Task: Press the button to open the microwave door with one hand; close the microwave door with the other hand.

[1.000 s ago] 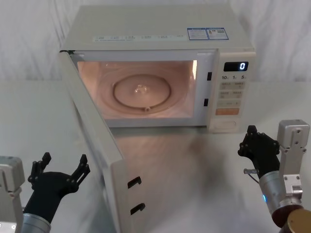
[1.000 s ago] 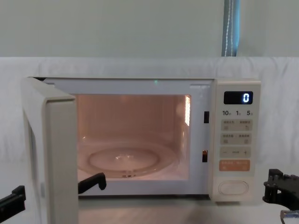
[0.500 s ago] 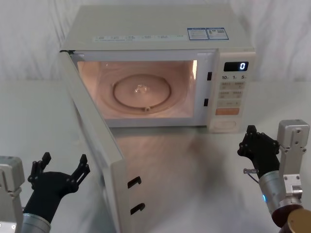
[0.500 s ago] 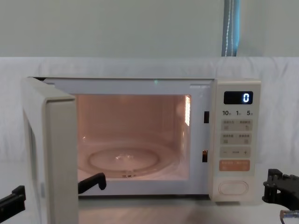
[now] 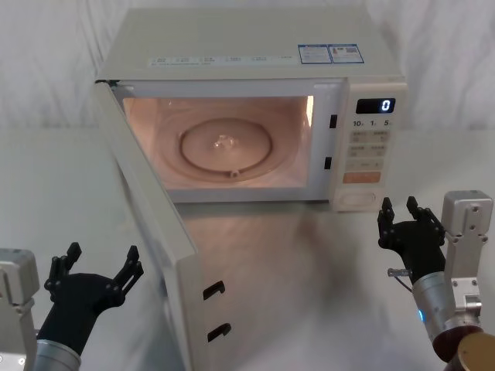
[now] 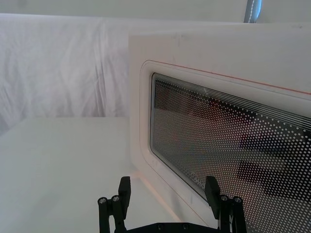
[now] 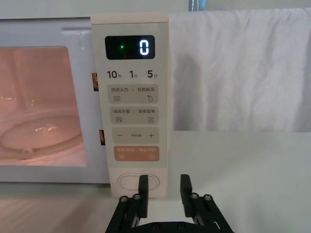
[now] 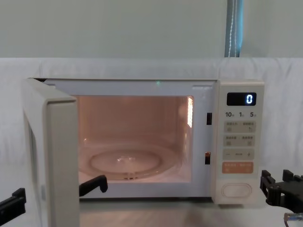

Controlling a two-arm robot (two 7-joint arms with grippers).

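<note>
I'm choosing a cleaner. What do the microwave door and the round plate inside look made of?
The microwave door looks like matte cream moulded plastic, judging by its rounded raised frame; the left wrist view shows its window as glossy dark glass over a dotted mesh. The round plate appears to be clear glass: see-through, with bright glints.
</note>
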